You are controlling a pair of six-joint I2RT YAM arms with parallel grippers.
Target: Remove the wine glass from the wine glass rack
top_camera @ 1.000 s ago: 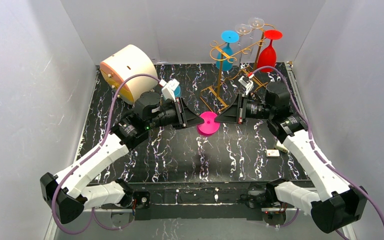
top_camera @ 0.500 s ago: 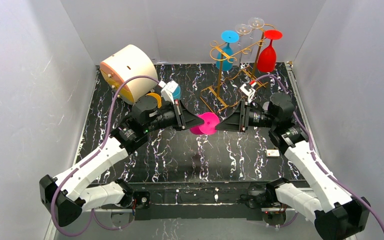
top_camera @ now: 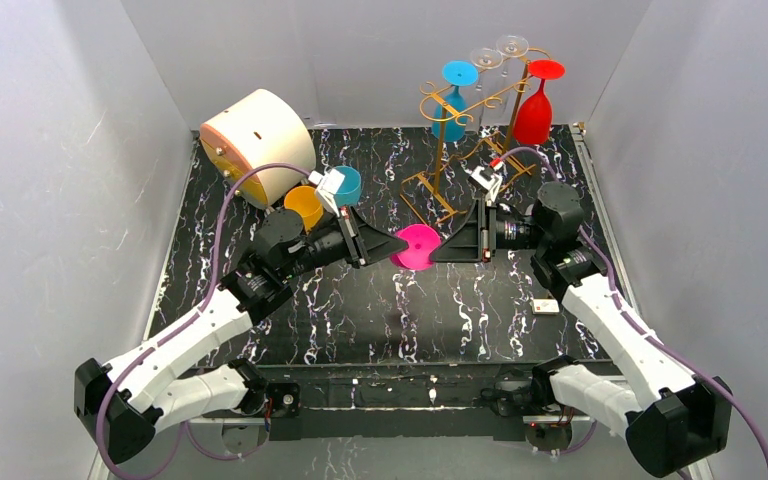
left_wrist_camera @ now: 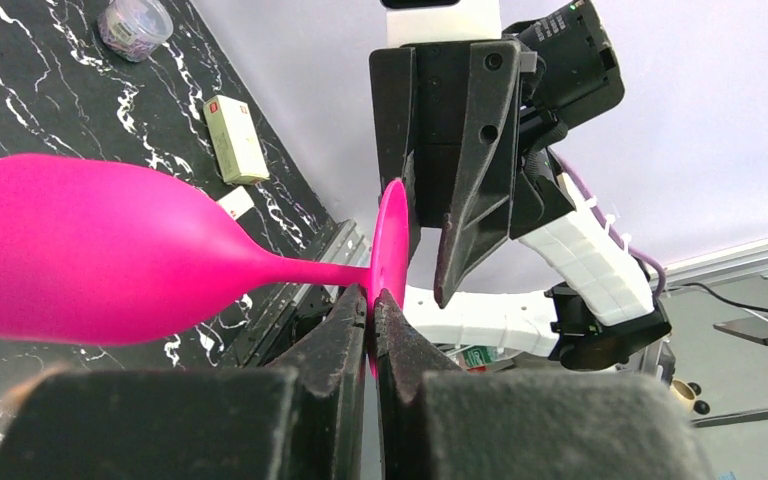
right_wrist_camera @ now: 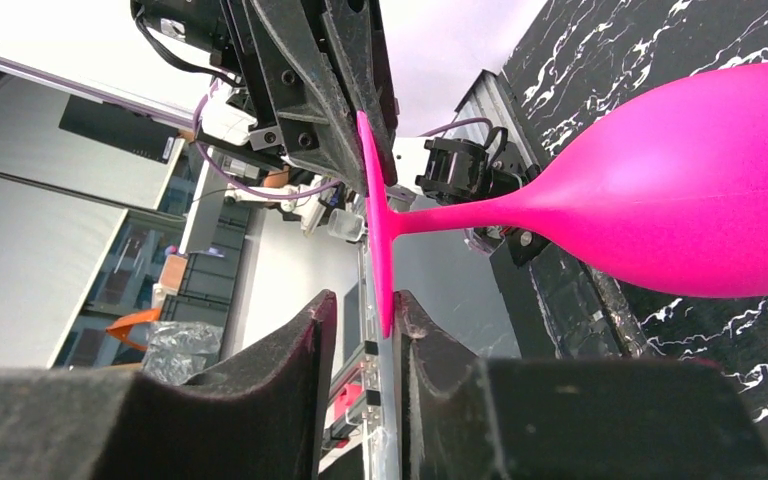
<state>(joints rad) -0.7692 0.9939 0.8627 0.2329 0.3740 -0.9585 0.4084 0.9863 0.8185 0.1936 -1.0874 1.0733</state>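
Just off the rack's near side: pink glass between 2 claws, mid-handover.
From above, the rack (top_camera: 439,150) carries 4 other glasses (top_camera: 533,110) on its hooks, while the pink glass (top_camera: 415,246) hangs foot uppermost in front of the rack's base, with the left claw (top_camera: 385,243) and right claw (top_camera: 443,245) meeting at it; their grips are too small to read there. The left wrist view, which misses the rack, shows the left claw closed tight on the rim of the foot (left_wrist_camera: 392,240), the bowl (left_wrist_camera: 80,245) toward the table. Both wrist views show the right claw part open, straddling the foot with a gap on 1 side and gripping nothing. Removal looks done; next, I judge, the right claw must close on the foot.
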